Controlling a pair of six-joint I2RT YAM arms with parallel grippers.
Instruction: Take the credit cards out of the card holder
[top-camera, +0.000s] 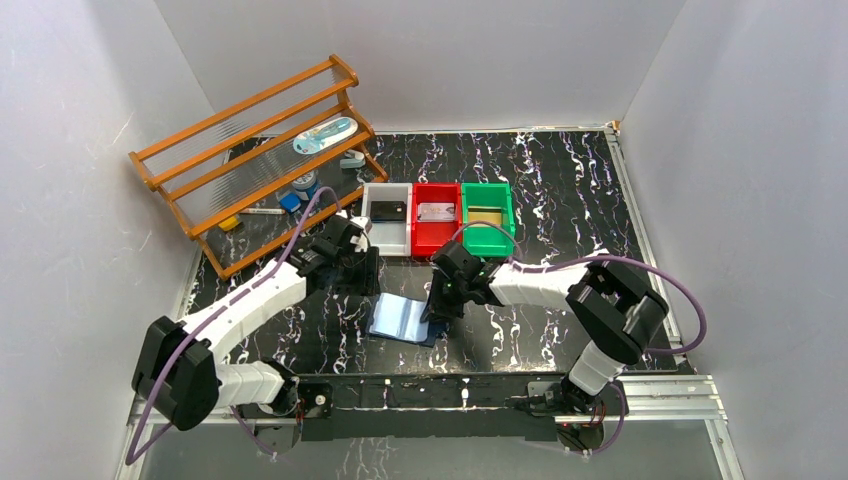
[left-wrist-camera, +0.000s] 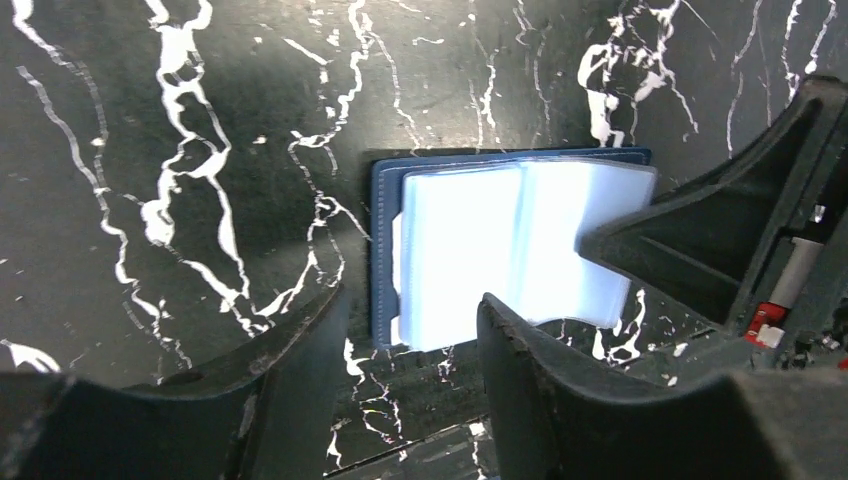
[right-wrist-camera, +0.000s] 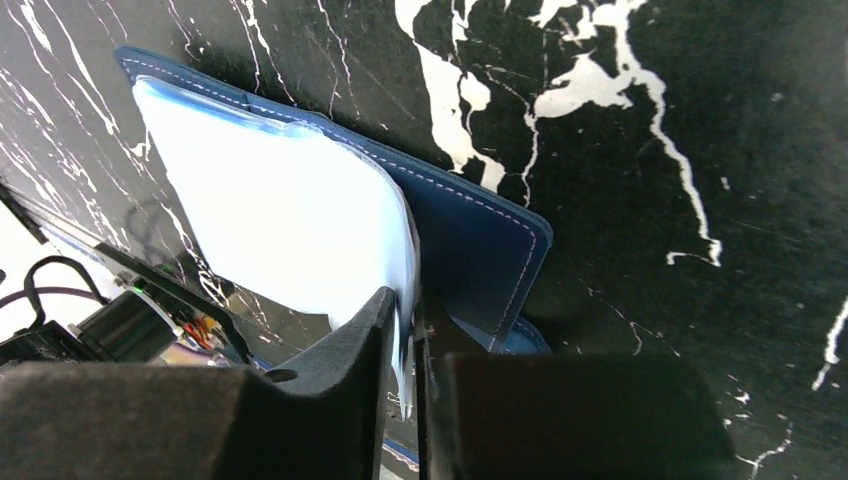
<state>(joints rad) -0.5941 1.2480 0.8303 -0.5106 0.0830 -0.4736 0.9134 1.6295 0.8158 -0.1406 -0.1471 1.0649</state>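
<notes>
My right gripper (right-wrist-camera: 412, 330) is nipped narrow on a light blue inner leaf of the card holder (top-camera: 400, 318), lying open on the table (top-camera: 560, 180) toward 6 o'clock. My left gripper (left-wrist-camera: 410, 308) hangs wide at its 11 o'clock. The credit cards (top-camera: 436, 211) lie in bins (top-camera: 437, 243) at 12 o'clock.

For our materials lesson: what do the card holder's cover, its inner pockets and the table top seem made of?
The card holder cover: matte navy leather or imitation, judging by the stitched edge. Its inner pockets: thin glossy plastic film, pale blue, bending where lifted. The table top: black with white veins, slightly shiny; real marble or a printed sheet, the look cannot settle.
</notes>
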